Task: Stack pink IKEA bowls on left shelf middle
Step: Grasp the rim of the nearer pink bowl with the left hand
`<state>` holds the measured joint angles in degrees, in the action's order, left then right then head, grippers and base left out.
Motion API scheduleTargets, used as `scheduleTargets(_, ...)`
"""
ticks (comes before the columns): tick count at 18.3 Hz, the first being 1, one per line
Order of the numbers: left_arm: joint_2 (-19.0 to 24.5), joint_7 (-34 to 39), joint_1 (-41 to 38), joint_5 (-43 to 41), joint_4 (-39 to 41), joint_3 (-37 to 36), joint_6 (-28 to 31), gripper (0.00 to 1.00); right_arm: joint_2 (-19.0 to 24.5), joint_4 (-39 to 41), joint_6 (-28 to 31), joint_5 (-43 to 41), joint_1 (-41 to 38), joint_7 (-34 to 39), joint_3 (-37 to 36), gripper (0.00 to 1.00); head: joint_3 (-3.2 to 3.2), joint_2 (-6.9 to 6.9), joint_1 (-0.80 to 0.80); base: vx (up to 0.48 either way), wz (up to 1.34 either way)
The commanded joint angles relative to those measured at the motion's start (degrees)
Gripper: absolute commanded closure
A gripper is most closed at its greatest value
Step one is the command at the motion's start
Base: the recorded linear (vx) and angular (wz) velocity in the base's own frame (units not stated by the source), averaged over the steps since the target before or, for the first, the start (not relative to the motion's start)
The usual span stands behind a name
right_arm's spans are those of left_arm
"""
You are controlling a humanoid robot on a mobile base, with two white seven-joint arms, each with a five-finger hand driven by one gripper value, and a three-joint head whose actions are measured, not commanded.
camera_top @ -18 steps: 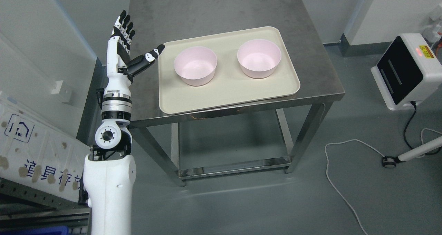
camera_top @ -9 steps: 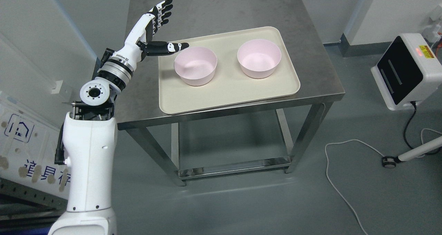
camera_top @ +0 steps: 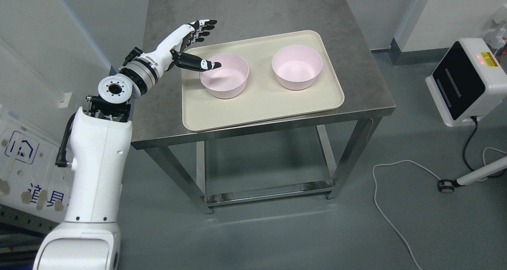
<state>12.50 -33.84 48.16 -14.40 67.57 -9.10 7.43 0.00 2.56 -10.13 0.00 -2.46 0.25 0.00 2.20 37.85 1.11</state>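
Left hand: fingers spread, holding nothing, thumb tip over the near bowl's left rim.
Near bowl: pink, upright, nothing inside, just right of the hand.
Far bowl: pink, nothing inside, well right of the hand.
Tray: beige, holds both bowls, on the worktop.

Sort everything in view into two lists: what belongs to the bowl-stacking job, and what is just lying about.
Belongs to the job:
left pink bowl
right pink bowl
left hand, open beside the left bowl

Just lying about:
beige tray
steel table
white box-shaped device
white floor cable
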Motion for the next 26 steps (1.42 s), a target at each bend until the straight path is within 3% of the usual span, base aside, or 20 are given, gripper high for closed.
scheduleTargets(1,0.4,-0.2,3.5,-3.2,-9.7,-9.4,0.0,0.23,-1.0,0.0,0.0,0.4,0.0,0.0,-0.6,0.00,0.00,0.00,0.00,0.000,0.00)
scheduleTargets(5,-1.6,-0.1,3.6,-8.7,-11.3,-10.2,-0.8,0.28,-1.0,0.0,0.0,0.4,0.0,0.0,-0.6,0.00,0.00,0.00,0.00,0.000,0.00)
scheduleTargets(10,-3.0,3.6,3.6,-14.9,-13.7,-9.3,-7.9,0.50,-1.0,0.0,0.0,0.4,0.0,0.0,-0.6,0.00,0.00,0.00,0.00,0.000,0.00)
scheduleTargets(15,-3.8,5.6,3.6,-16.7,-13.7,-9.4,-10.9,0.71,-1.0,0.0,0.0,0.4,0.0,0.0,-0.6,0.00,0.00,0.00,0.00,0.000,0.00)
scheduleTargets(19,-5.3,5.7,3.5,-20.1,-13.8,-8.7,-12.6,0.81,-1.0,0.0,0.0,0.4,0.0,0.0,-0.6,0.00,0.00,0.00,0.00,0.000,0.00)
scheduleTargets(23,-5.4,6.7,3.5,-20.1,-13.8,-6.4,-15.5,1.00,-1.0,0.0,0.0,0.4,0.0,0.0,-0.6,0.00,0.00,0.00,0.00,0.000,0.00)
scheduleTargets(26,-6.2,6.6,4.0,-20.1,-13.2,-3.8,-16.0,1.00,-1.0,0.0,0.0,0.4,0.0,0.0,-0.6,0.00,0.00,0.00,0.00,0.000,0.00)
